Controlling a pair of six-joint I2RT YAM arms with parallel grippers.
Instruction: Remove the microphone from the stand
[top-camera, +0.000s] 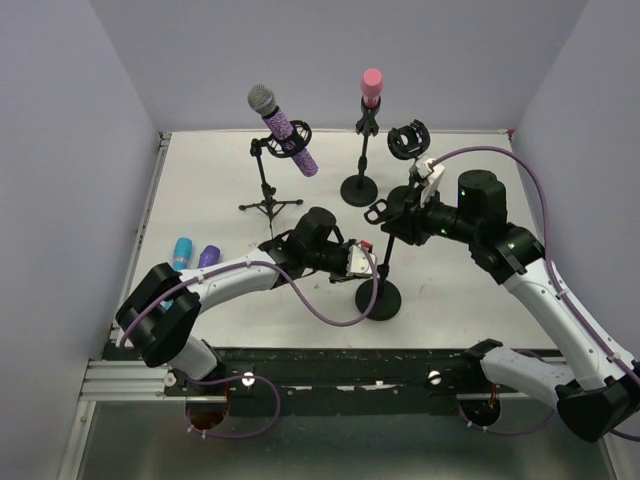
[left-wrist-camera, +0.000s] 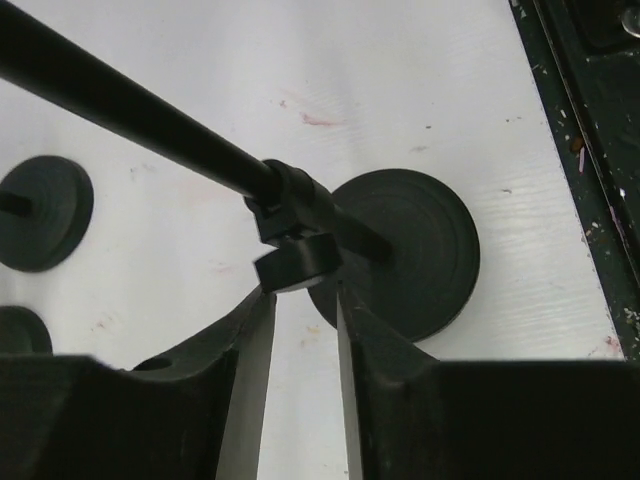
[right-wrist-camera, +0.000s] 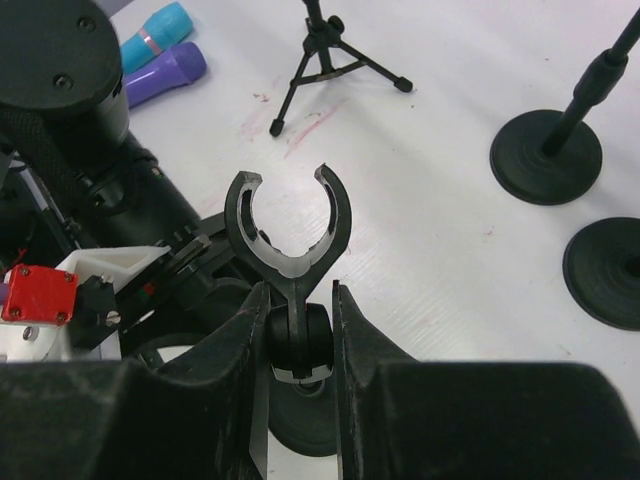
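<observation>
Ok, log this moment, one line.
left gripper: opening at front stand | right gripper: shut on empty clip | glitter mic, pink mic: in stands

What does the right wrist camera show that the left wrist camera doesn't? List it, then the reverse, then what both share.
Right wrist only: the empty clip held by the right gripper, the tripod legs, and two microphones lying on the table. Left wrist only: the pole and its clamp knob, just ahead of the left gripper, and that stand's whole round base. Both: the white table and two other round bases.
</observation>
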